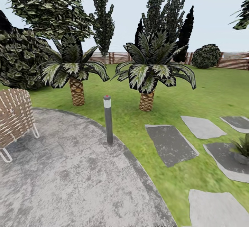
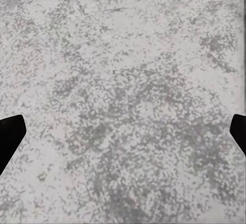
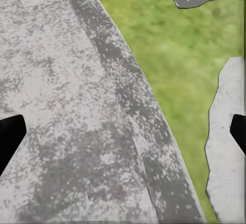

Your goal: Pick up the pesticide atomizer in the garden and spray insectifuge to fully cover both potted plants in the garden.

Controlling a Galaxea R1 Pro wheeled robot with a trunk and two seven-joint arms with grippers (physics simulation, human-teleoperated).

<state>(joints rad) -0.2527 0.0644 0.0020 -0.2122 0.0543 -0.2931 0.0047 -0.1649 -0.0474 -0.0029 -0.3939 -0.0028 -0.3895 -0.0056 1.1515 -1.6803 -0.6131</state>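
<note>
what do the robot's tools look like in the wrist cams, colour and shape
Little of them shows. In the left wrist view the left tool appears as two plain black fingertips at the picture's edges, flat-sided with angled corners. The right tool looks the same: two matte black fingertips, wedge-like. No cables, markings or pads can be made out on either, and the arms themselves cannot be described.

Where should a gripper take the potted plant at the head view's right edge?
Probably low on the grey pot's wall, coming in sideways from its visible left side. The leaves fan out over the top, blocking a top-down grip. The frame cuts off the rest.
</note>
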